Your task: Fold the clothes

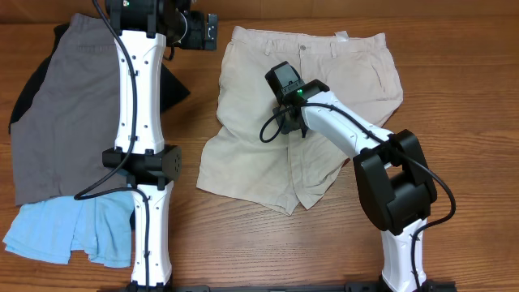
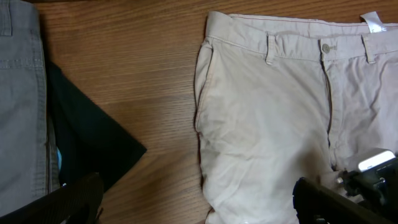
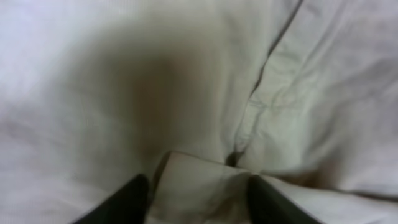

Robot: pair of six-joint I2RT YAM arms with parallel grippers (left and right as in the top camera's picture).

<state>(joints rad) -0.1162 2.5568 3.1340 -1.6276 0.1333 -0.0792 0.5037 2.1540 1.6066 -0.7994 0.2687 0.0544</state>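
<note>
— On the desk (image 1: pixel 462 49), where are the khaki shorts (image 1: pixel 251 138)?
— Laid out, waistband at the far edge, right of the grey shorts (image 1: pixel 73 113)
— And the hands?
— Robot's right hand (image 3: pixel 199 186) is closing on a ridge of khaki cloth near the fly; left hand (image 2: pixel 202 205) hovers, fingers wide apart

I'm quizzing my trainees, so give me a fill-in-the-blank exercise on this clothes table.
The right gripper is closing on the beige shorts; the left gripper is ___.
Under the grey shorts lies a garment coloured ___.
The light-blue shorts lie beside the ___ arm.
Missing: open, black, left.
</note>
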